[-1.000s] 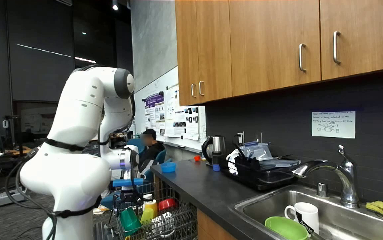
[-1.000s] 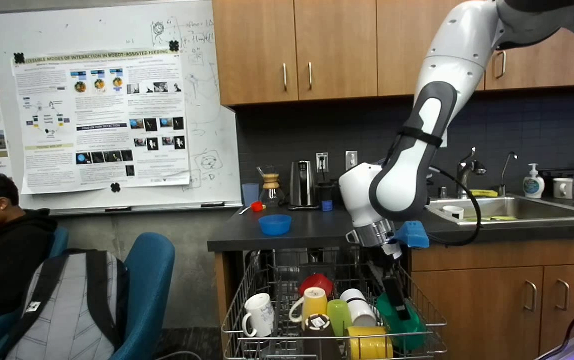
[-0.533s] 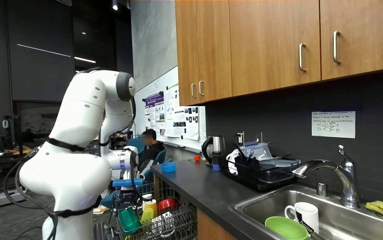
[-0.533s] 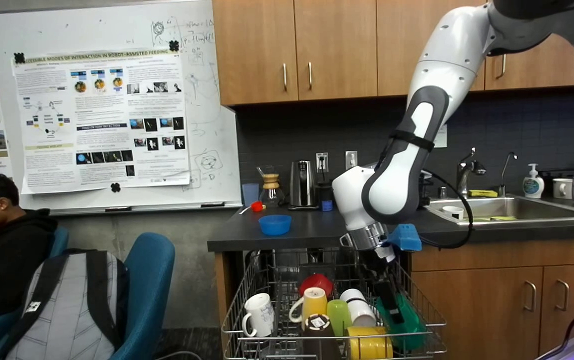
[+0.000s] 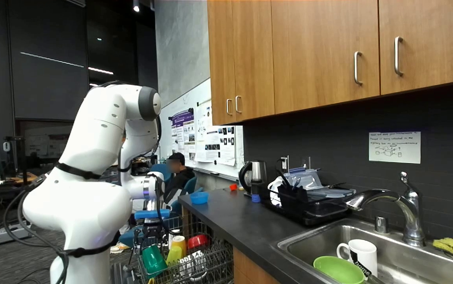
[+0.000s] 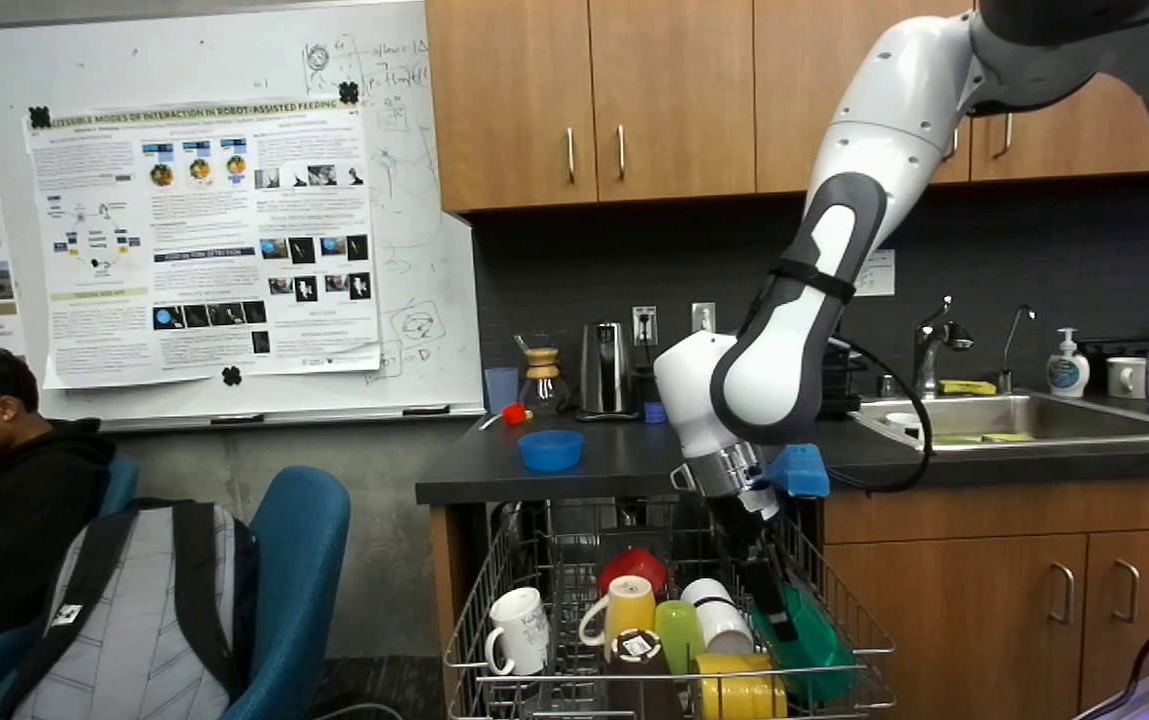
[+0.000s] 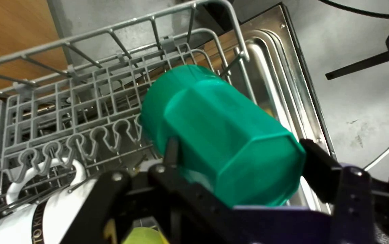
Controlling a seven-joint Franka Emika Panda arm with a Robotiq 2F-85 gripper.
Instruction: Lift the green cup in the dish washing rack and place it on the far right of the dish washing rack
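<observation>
Hanging far left in an exterior view, a poster (image 6: 204, 240) read "ROBOT-ASSISTED FEEDING". At the dish washing rack's (image 6: 574, 677) near right, the gripper (image 7: 238, 149) straddled the tilted green cup (image 7: 211, 115), clamping unclear; a white mug (image 7: 64, 208) alongside read "TO KIN".

The site is a lab kitchenette; sink (image 6: 1094, 416), cabinets (image 5: 321, 51) and dish washing rack (image 6: 574, 678) indicate the kitchen; whiteboard (image 6: 429, 250) and research poster (image 6: 206, 245) indicate the lab.
</observation>
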